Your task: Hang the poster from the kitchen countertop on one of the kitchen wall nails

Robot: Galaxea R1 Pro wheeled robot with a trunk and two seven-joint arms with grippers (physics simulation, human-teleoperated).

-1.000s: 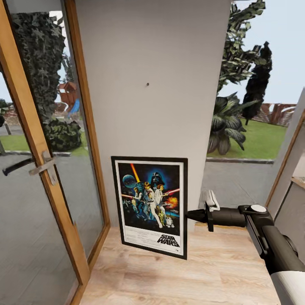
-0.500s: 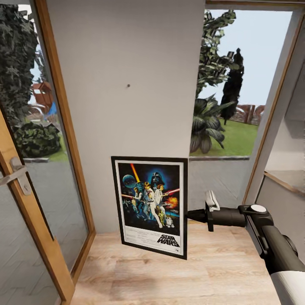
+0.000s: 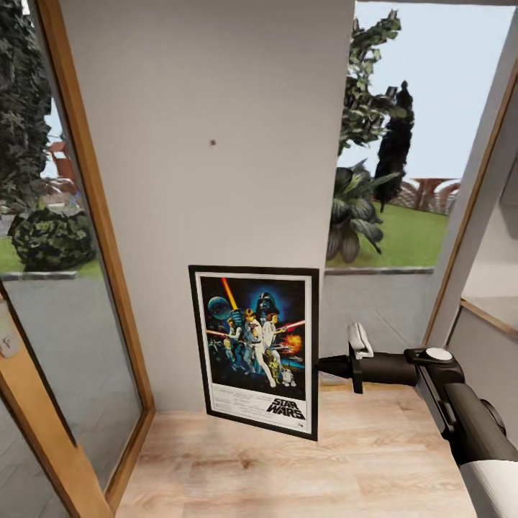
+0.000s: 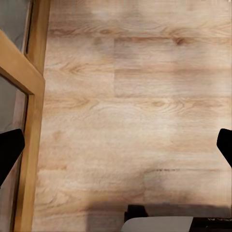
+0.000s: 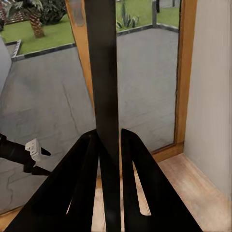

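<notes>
Reaching level across the floor, right pincer [image 3: 321, 366] clamps the upright poster's [image 3: 255, 347] edge below the wall nail [image 3: 213, 142].

I see the poster [image 3: 257, 351] with a black frame, white border and blue-and-orange art. The wall [image 3: 216, 86] is pale grey, the floor [image 3: 360, 467] light wood-grain.

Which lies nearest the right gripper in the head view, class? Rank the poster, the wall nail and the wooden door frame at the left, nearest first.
1. Poster: its right edge is clamped in the right gripper.
2. Wall nail: on the wall above the poster.
3. Wooden door frame: along the left.
</notes>
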